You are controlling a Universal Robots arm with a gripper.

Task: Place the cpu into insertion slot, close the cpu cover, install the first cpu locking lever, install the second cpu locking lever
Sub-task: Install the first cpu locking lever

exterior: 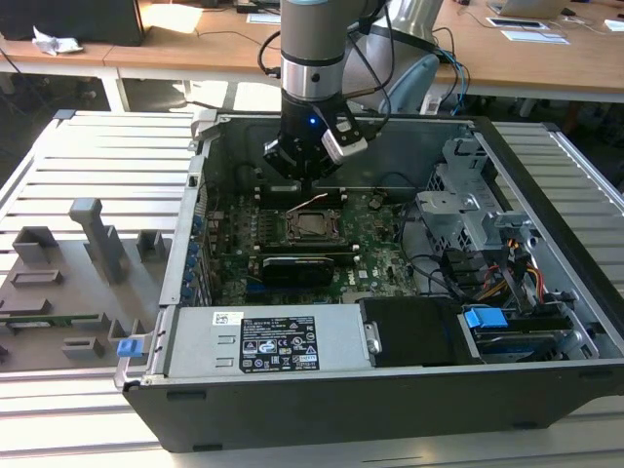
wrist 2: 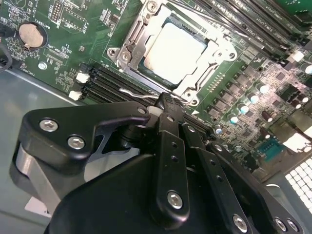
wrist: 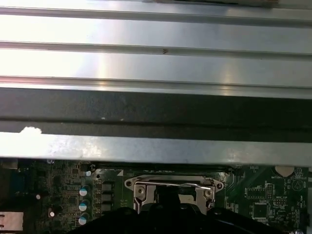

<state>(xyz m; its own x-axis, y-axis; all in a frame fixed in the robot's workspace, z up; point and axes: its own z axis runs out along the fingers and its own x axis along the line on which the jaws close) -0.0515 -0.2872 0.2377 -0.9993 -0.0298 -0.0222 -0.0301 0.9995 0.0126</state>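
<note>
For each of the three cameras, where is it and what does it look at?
Exterior view: off the arm, looking down into the open case; arm and gripper show.
Second wrist view: on the arm, facing the cpu under its cover; gripper shows.
First wrist view: on the arm, facing the case wall; gripper edge shows.
All three share the socket.

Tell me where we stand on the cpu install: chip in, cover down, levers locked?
The cpu sits in the insertion slot, and the cpu cover looks lowered around it, so those two steps appear done. The gripper is right at the socket's edge, by a thin wire locking lever that is not yet latched. Both levers seem still to do; whether the jaws grip the lever, I cannot tell.
</note>
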